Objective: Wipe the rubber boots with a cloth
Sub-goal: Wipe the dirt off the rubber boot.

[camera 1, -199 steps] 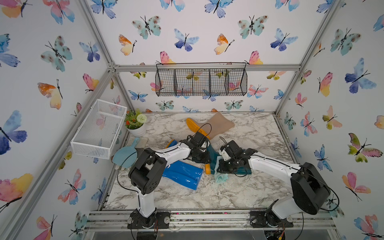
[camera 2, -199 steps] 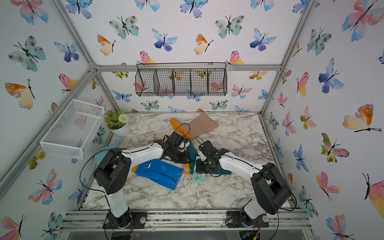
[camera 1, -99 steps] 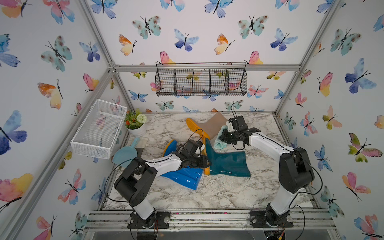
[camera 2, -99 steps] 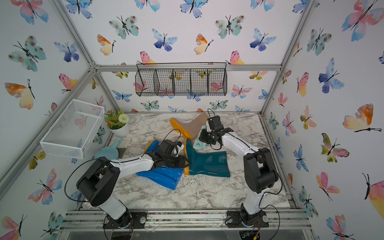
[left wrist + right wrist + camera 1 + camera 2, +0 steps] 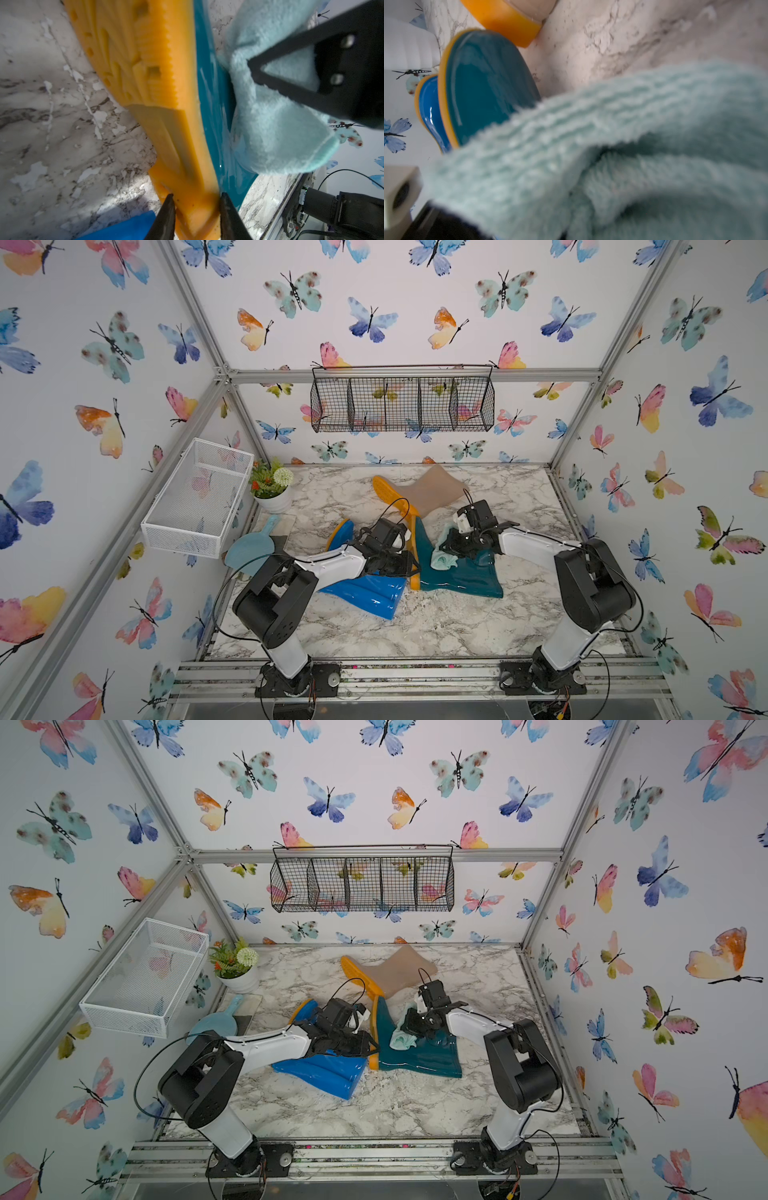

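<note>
Wiping step. Right gripper point(image 5: 448, 549), clamped on the cloth point(image 5: 442, 562), presses it on the teal boot point(image 5: 467, 578) lying at centre; left gripper point(image 5: 196, 200) pinches that boot's orange sole point(image 5: 182, 145). Next move likely needs a steady stroke along the shaft, sole held firm.

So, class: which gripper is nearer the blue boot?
Left. The left gripper grips the teal boot by its sole, right beside the blue boot. The right gripper holds the cloth on the teal boot, which lies between.
</note>
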You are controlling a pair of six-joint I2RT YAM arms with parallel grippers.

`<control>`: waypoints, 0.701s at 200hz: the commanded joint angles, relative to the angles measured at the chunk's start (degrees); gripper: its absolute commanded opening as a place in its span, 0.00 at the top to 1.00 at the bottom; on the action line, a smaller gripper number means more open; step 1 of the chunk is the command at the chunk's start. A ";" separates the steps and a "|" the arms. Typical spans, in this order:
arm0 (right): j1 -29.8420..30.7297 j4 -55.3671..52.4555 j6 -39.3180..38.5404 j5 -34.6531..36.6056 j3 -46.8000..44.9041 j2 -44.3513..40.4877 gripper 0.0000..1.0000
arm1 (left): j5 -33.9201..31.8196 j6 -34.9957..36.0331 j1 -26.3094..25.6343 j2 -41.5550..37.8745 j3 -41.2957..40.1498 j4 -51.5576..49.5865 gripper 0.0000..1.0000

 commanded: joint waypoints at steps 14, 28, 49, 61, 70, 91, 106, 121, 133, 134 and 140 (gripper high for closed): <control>1.67 0.80 1.20 -2.57 -6.82 -6.75 0.98 | -2.56 8.52 -0.24 2.05 1.35 -3.65 0.99; 1.67 0.65 0.62 -2.09 -4.27 -5.66 0.98 | -2.28 9.88 -0.25 2.47 2.12 -4.12 1.00; 1.59 0.35 -0.67 -1.72 3.45 0.28 0.98 | -1.87 10.81 -0.25 2.84 2.96 -4.45 1.00; 1.44 0.48 -1.40 -2.57 9.32 5.43 0.98 | -1.55 11.42 -0.33 2.94 3.44 -4.61 1.00; 1.28 -0.07 -1.76 -3.86 14.27 9.88 0.98 | -1.58 11.75 -0.42 2.94 3.61 -4.63 1.00; 0.74 -1.77 -1.41 -6.48 24.07 17.89 0.98 | -2.11 12.14 -0.42 3.20 4.33 -5.51 1.00; 0.57 -1.46 -0.83 -7.09 26.19 19.50 0.98 | -2.60 12.04 -0.41 3.15 4.40 -5.77 1.00; 0.56 -0.95 -0.82 -7.99 24.78 18.79 0.98 | -3.00 11.80 -0.41 3.05 4.13 -5.77 1.00; 0.55 -0.78 -1.09 -8.88 21.22 16.99 0.98 | -3.14 11.43 -0.38 2.77 3.58 -5.62 1.00; 0.54 -0.75 -1.13 -8.95 20.85 16.76 0.98 | -3.15 11.40 -0.40 2.72 3.53 -5.56 1.00; 0.62 -0.40 -1.25 -9.36 18.11 15.38 0.98 | -3.23 11.21 -0.42 2.47 3.10 -5.37 1.00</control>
